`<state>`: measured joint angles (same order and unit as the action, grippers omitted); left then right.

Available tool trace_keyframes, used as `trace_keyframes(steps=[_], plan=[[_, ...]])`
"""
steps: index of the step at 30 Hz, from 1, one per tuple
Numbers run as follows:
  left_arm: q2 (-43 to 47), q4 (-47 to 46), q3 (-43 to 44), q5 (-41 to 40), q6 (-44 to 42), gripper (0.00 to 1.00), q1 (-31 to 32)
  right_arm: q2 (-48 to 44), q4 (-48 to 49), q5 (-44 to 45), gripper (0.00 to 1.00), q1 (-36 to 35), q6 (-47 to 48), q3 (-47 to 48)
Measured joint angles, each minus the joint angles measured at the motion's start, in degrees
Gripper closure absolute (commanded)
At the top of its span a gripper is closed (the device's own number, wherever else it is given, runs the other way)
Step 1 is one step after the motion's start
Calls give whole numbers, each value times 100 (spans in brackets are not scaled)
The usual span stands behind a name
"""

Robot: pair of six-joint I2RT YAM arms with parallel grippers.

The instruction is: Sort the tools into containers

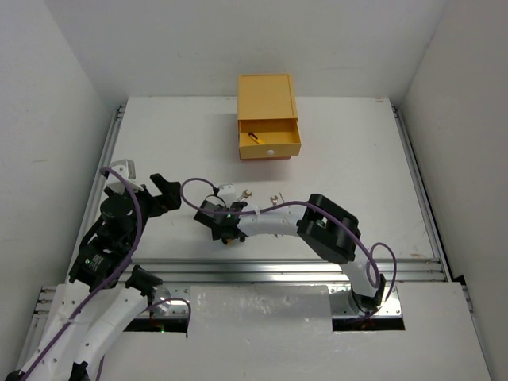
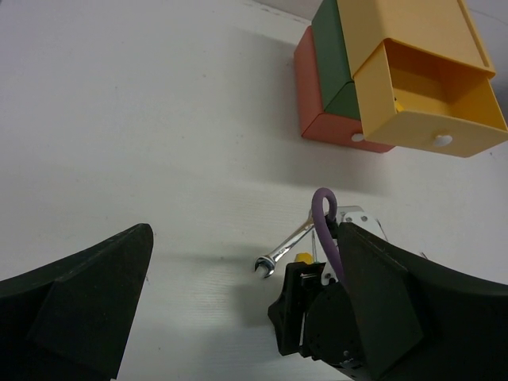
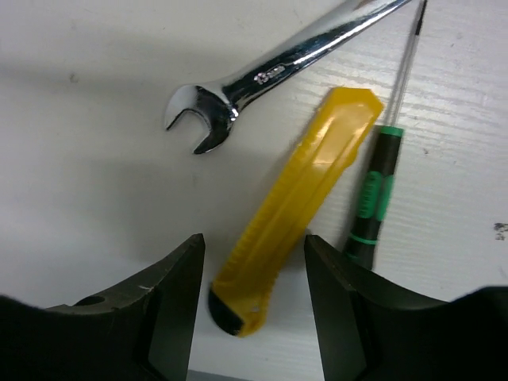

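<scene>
A yellow utility knife point(image 3: 295, 198) with a black end lies flat on the white table. My right gripper point(image 3: 254, 246) is open, its fingers point(image 3: 178, 294) standing either side of the knife's black end with a gap on each side. A silver wrench point(image 3: 270, 73) lies just beyond the knife, and a green-handled screwdriver point(image 3: 371, 198) lies to its right. From above, the right gripper point(image 1: 225, 232) is left of centre, with a second wrench point(image 1: 274, 200) nearby. My left gripper point(image 1: 147, 184) hangs open and empty at the left. The chest point(image 1: 267, 95) stands at the back, its yellow top drawer point(image 1: 271, 146) pulled out.
In the left wrist view the green drawer point(image 2: 337, 67) and red-orange drawer point(image 2: 321, 111) are shut beneath the open yellow drawer point(image 2: 432, 119). A thin yellow-handled tool point(image 1: 254, 136) lies inside the open drawer. A metal rail point(image 1: 286, 268) runs along the table's near edge.
</scene>
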<state>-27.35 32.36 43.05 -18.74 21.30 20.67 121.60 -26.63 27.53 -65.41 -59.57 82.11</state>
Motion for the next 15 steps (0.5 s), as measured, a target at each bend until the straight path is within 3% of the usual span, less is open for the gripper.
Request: trace_keyframes(steps=[6, 12, 13, 15], plan=[[0, 0, 0, 15, 0, 0, 0, 195, -197, 208, 53, 0, -4, 302], [0, 0, 0, 33, -2, 0, 0, 203, -197, 256, 67, 0, -122, 304], [0, 0, 0, 39, -2, 0, 0, 199, -170, 280, 76, 0, -164, 282], [-2, -2, 0, 44, -2, 0, 0, 155, -72, 313, 80, 0, -223, 192]])
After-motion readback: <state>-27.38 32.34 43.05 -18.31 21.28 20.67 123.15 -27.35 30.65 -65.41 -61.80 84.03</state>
